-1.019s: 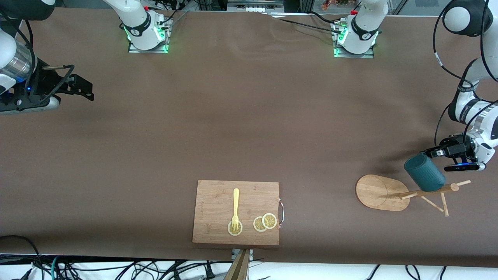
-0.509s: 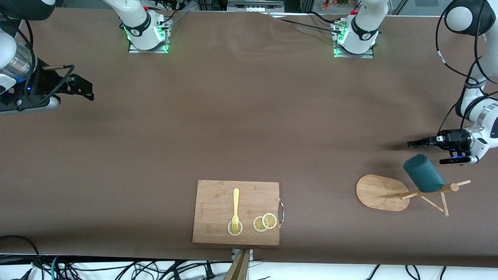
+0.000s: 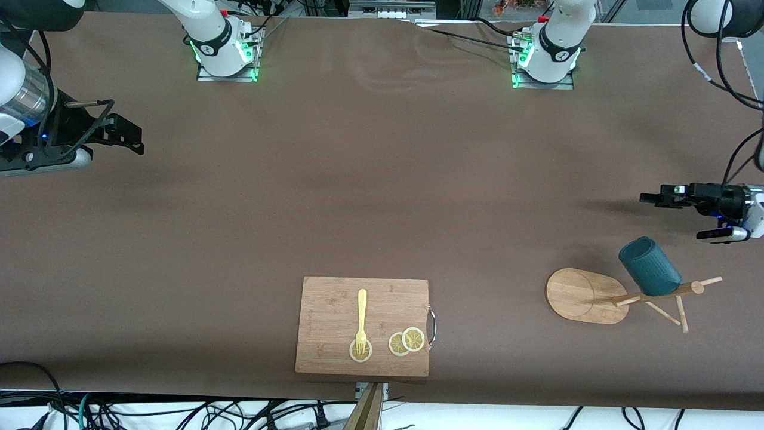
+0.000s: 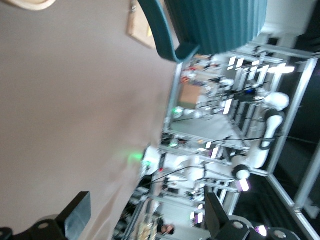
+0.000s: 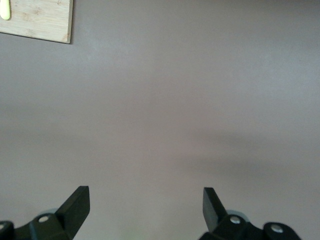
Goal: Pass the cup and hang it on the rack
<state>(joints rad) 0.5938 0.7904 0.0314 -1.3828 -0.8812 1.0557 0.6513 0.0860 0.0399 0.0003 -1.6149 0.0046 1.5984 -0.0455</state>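
The dark teal ribbed cup [image 3: 649, 267] hangs on a peg of the bamboo rack [image 3: 576, 295] near the left arm's end of the table, with nothing gripping it. My left gripper [image 3: 649, 197] is open and empty over bare table, well apart from the cup. In the left wrist view the cup [image 4: 220, 22] and its handle show past the spread fingers of the left gripper [image 4: 146, 205]. My right gripper [image 3: 134, 136] waits open and empty over the right arm's end of the table; its wrist view shows the right gripper [image 5: 145, 197] over bare cloth.
A wooden cutting board [image 3: 362, 325] lies near the table's front edge, carrying a yellow fork [image 3: 362, 319] and lemon slices [image 3: 407, 341]. Its corner [image 5: 40, 20] shows in the right wrist view. Brown cloth covers the table.
My left gripper opened, let go of the cup and drew back from the rack toward the robots' bases. The cup stayed hanging on the rack. The right arm has not moved.
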